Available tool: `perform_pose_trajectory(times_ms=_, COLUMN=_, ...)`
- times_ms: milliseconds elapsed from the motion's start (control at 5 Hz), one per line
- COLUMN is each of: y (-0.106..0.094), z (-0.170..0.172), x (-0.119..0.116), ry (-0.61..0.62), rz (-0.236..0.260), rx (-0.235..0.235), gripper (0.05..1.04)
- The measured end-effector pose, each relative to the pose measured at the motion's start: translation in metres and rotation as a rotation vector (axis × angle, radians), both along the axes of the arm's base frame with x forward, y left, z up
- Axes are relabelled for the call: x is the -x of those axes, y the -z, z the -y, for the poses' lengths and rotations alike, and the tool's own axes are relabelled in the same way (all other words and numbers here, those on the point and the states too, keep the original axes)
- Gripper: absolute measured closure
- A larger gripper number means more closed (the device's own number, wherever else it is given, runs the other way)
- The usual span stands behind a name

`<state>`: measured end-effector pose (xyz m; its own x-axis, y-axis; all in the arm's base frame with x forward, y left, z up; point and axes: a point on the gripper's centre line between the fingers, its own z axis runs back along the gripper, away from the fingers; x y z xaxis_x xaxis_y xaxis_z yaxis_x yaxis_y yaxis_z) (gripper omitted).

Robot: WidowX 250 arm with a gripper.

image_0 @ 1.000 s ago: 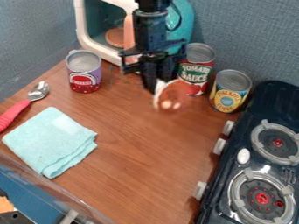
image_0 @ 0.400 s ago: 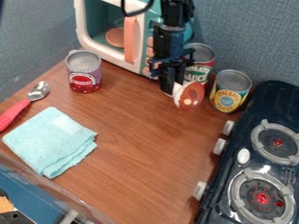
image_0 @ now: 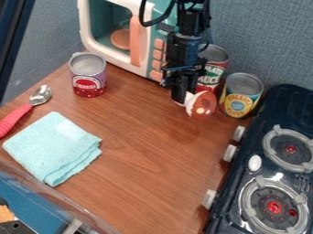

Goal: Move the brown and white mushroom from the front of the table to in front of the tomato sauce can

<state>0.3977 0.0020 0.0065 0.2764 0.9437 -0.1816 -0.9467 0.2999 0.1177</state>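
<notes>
I find the tool point(image_0: 183, 98) clenched on the toy mushroom point(image_0: 203, 106) in front of the tomato can point(image_0: 213, 73), gripping its white end, presumably for slimness. The pineapple can point(image_0: 241, 98) stands beside the tomato can.

Moderately bright, diffuse indoor light falls over the wooden worktop point(image_0: 140, 151), with soft shading and small glints.
The upward-facing can lids and the pale cloth point(image_0: 49, 148) catch the light, which suggests that it comes mainly from above. A faint, soft-edged darkening lies on the wood below the brown-and-white toy point(image_0: 202, 104). Small highlights mark the bowl of the spoon point(image_0: 41, 94) and the metal around the burners of the black stove point(image_0: 286, 98), while a thin sheen runs along the clear strip point(image_0: 58, 197) at lower left. The interior of the toy microwave point(image_0: 147, 45) is shaded, and the arm point(image_0: 183, 48) reads nearly black.
</notes>
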Motion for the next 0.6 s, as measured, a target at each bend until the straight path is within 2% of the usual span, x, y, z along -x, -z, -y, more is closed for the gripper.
perform_pose_trajectory(times_ms=200, y=0.004, z=-0.001, x=0.007, ry=0.001, rz=0.002, rx=-0.012, gripper=0.833)
perform_pose_trajectory(times_ms=600, y=0.006, z=0.005, x=0.023, ry=0.035, rz=-0.023, rx=-0.043, gripper=0.247)
